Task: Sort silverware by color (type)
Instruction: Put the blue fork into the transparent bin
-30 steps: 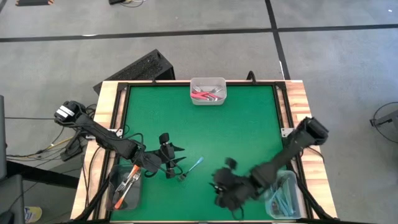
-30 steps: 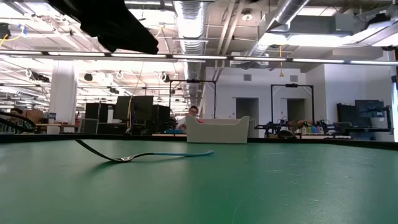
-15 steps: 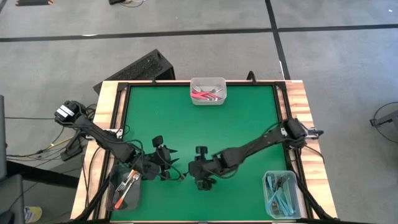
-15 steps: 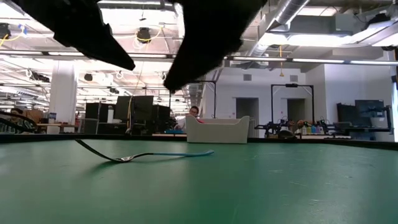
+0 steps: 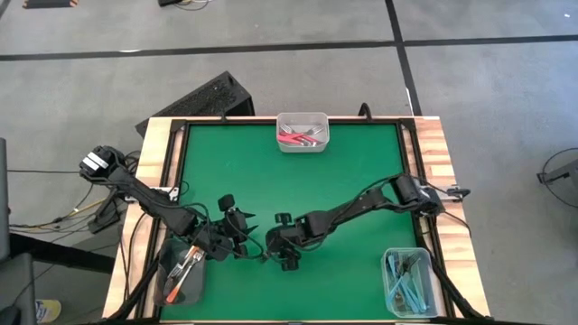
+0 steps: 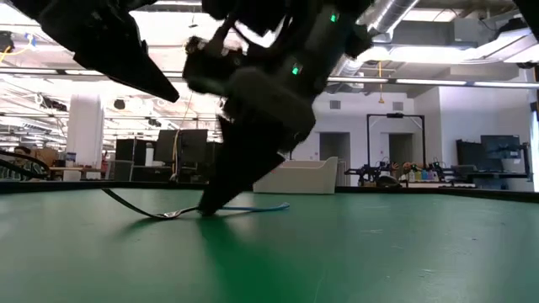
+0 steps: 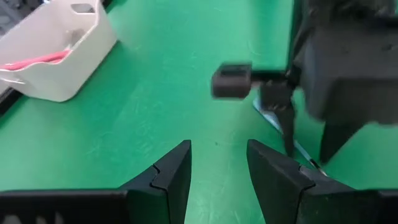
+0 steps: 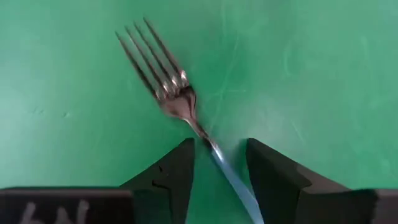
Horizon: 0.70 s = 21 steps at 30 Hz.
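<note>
Right gripper (image 8: 217,163) straddled the blue-handled fork (image 8: 186,112), fingers apart, tines toward eleven o'clock. Left gripper (image 7: 217,165) waited beside it, spread.

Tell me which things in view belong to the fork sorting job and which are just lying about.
Part of the job:
- blue-handled fork on the mat, the right pincer open astride its handle
- pink-red forks in the far tub
- orange forks in the tub by the left arm
- teal forks in the tub by the right arm
- left pincer, open, beside it

Just lying about:
- black case beyond the table
- cables on the floor

Blue-handled fork (image 8: 186,112) lies flat on the mat.
</note>
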{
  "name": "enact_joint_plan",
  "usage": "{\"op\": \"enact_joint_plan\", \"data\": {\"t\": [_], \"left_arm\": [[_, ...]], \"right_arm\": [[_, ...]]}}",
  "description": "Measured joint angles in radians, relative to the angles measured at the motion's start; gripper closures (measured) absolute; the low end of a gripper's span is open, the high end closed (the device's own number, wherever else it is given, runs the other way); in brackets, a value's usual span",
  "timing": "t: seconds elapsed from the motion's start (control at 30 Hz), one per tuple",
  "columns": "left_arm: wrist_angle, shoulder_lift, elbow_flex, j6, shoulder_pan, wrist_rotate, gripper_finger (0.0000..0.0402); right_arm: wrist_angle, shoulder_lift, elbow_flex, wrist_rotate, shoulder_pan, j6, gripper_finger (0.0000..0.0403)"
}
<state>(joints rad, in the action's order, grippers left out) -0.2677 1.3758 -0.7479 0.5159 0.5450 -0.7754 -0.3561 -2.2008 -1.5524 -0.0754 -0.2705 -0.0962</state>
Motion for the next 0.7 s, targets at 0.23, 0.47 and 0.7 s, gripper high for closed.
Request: {"op": "enact_joint_plan", "data": {"t": [0.23,0.47,0.7], "left_arm": [[-0.006,0.000,0.000,0.003,-0.019,-0.009,0.0258],[-0.008,0.000,0.000,0.002,-0.022,-0.011,0.0258],[-0.019,0.000,0.000,0.021,-0.021,-0.011,0.0259]], "right_arm": [[-0.022,-0.035,-0.004,0.013,0.003,-0.008,0.0335],[-0.087,-0.020,-0.005,-0.002,-0.003,-0.203,0.0387],[-0.347,0.113,0.009,-0.048,-0.097,-0.471,0.0395]]}}
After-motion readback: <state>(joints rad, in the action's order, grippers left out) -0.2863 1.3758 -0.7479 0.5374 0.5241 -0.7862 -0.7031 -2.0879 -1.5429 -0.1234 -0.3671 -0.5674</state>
